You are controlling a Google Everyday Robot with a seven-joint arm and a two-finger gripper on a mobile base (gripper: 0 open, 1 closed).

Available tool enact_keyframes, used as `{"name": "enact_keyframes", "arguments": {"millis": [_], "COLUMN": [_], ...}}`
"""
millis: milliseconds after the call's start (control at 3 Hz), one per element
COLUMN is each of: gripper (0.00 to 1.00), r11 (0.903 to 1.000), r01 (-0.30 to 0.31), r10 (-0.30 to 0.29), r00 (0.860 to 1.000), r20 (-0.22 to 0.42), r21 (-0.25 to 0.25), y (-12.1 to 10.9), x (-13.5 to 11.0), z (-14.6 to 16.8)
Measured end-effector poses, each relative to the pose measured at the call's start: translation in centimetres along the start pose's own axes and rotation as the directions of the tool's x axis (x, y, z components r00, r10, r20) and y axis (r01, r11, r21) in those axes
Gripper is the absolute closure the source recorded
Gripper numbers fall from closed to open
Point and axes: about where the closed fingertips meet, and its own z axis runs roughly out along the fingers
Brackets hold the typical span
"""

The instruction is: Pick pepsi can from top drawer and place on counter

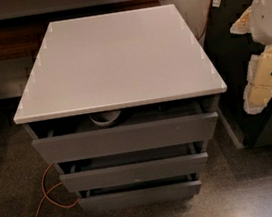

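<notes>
The counter is the broad white top slab of the grey cabinet in the middle of the camera view. Nothing stands on it. Below it the top drawer is pulled out a little and shows a narrow dark gap. A white round bowl peeks out at the left of that gap. The pepsi can is hidden or out of view. My gripper, white and cream coloured, hangs at the right edge of the view. It is higher than the counter's front edge and well apart from the cabinet.
Two narrower grey drawers below are also slightly open. A dark cabinet stands right of the drawers, behind my arm. An orange cable lies on the speckled floor at the lower left. A dark wooden ledge runs behind.
</notes>
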Motion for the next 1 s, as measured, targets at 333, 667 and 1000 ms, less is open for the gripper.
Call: {"name": "enact_keyframes", "arguments": {"millis": [333,667,1000], "gripper": [0.0,0.0,0.0], "r11": [1.0,0.9987,0.9927], "r01": [0.0,0.024,0.067], "r10": [0.0,-0.022,-0.054], "r00": [1.0,0.999,0.99], "r20": [0.0,0.04,0.127], "r21": [0.0,-0.045,-0.1], "y": [0.0,1.1,3.2], "x": [0.0,-1.1,-3.1], "z": [0.0,1.3,3.6]}}
